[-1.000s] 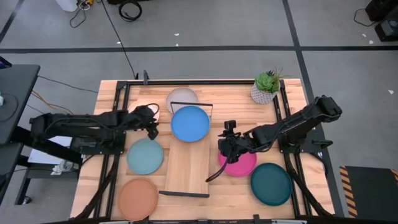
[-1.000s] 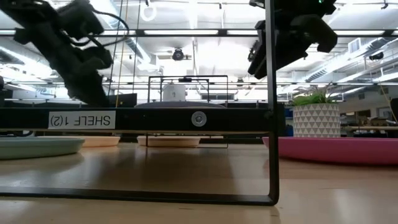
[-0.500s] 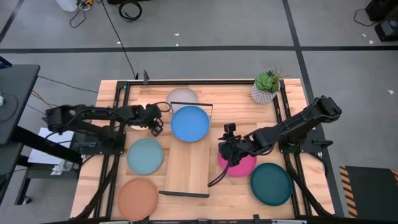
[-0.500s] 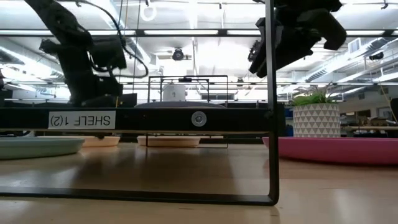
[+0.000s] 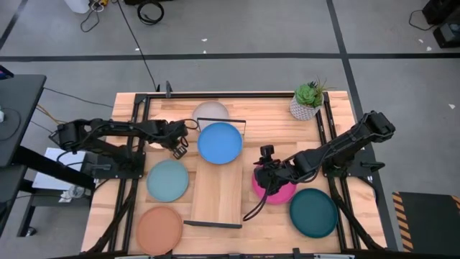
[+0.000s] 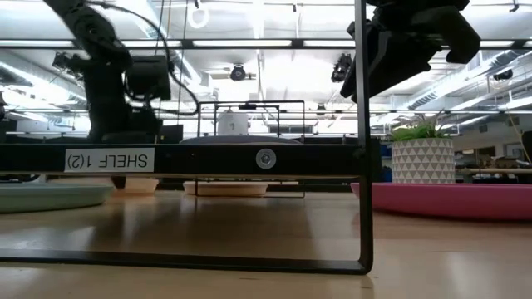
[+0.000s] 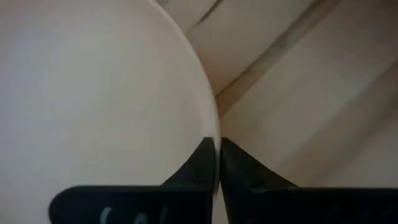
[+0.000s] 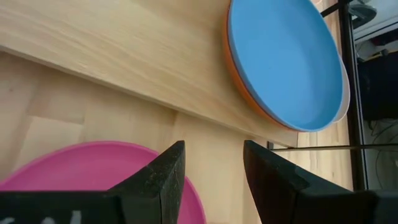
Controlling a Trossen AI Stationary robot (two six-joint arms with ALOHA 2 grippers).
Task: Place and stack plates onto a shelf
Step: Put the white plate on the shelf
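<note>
Right now the left gripper [image 7: 217, 163] is pinching the rim of the cream plate [image 7: 93, 93], its two dark fingers nearly together with the plate's edge between them; this plate is lying near the table's far-left part, just beside the shelf [image 5: 215, 194]. The right gripper [image 8: 211, 171] is hanging with its fingers spread and nothing between them, over the edge of the magenta plate [image 5: 277, 188] beside the shelf's right side.

On the shelf's far end the blue plate [image 5: 220, 142] is already sitting on the orange plate [image 8: 245, 74], with a pale rim showing under them in the right wrist view. The pale grey plate [image 5: 210, 111] is lying behind the shelf's far end, partly hidden. Left to be stacked, by the look of it: the cream, magenta, light teal plate [image 5: 168, 180], peach-tan plate [image 5: 159, 229] and dark teal plate [image 5: 314, 211]. So the task is looking less than half done.
</note>
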